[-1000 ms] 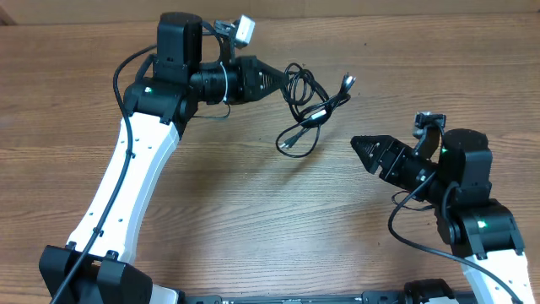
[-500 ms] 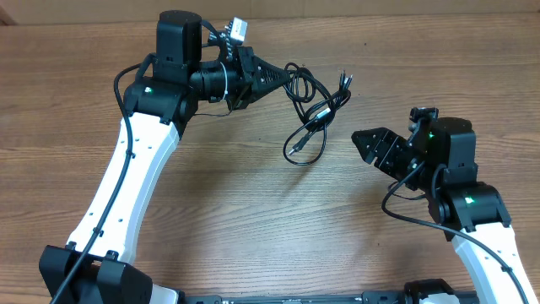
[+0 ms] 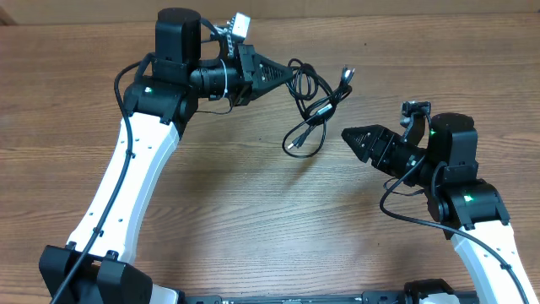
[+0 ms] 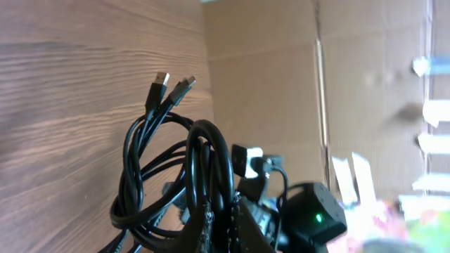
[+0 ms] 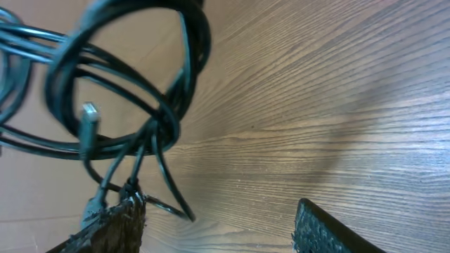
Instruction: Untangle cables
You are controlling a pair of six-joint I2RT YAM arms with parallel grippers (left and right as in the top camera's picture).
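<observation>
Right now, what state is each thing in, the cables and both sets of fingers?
cables: tangled in loops, pinched at one side by the left fingers, plug ends hanging free.
left fingers: shut on the cables.
right fingers: open, holding nothing, close beside the cables.

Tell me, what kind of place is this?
Probably a robot test bench in a lab or workshop, though little of the room shows. Robot arms sit at a wood-grain table, the left gripper holds a bunch of tangled cables, and cardboard panels stand behind.
</observation>
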